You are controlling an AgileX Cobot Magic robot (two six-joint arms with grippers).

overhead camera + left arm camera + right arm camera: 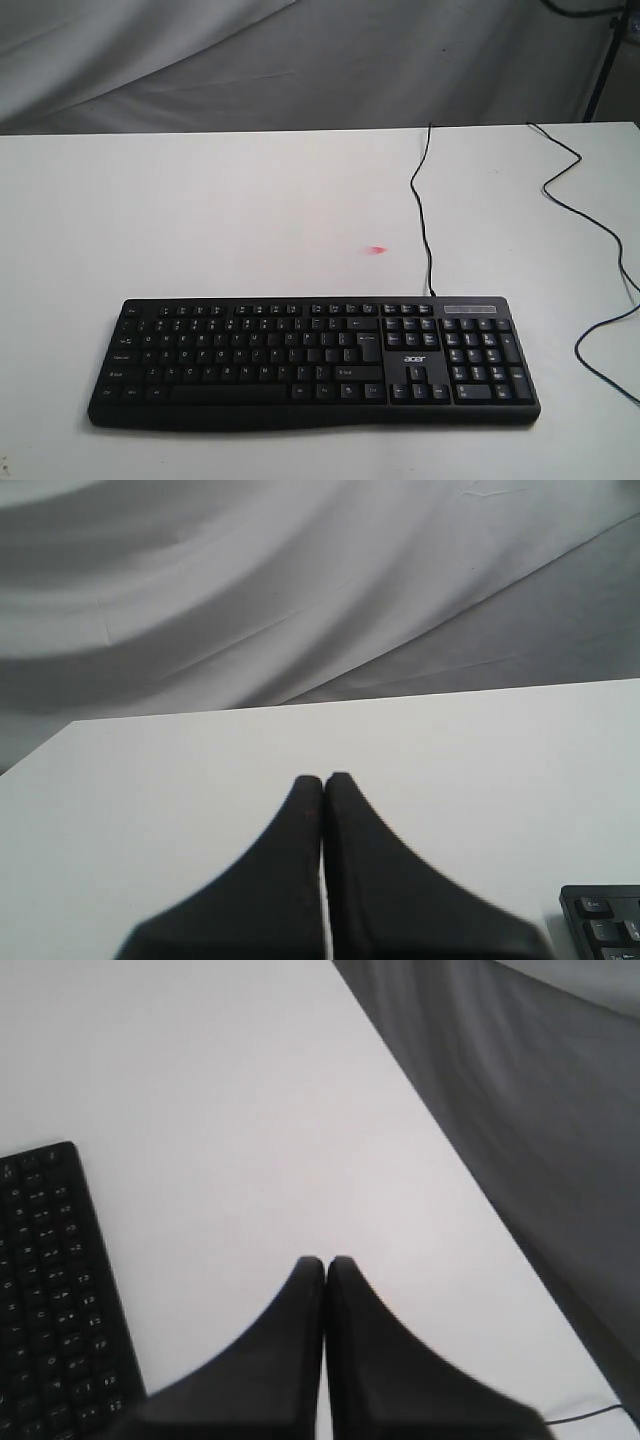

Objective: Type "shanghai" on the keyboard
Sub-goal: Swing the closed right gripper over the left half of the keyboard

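The black keyboard (312, 360) with white legends and an acer logo lies flat near the front of the white table (200, 220). Neither arm shows in the exterior view. In the left wrist view my left gripper (323, 778) is shut with nothing in it, held over bare table, and a corner of the keyboard (605, 925) shows off to one side. My right gripper (325, 1260) is also shut and empty over bare table, with the left end of the keyboard (50, 1300) beside it.
A thin black cable (423, 210) runs from the keyboard's back edge to the table's far edge. A second black cable (600, 230) snakes along the right side. A small red spot (376, 250) marks the table behind the keyboard. Grey cloth hangs behind.
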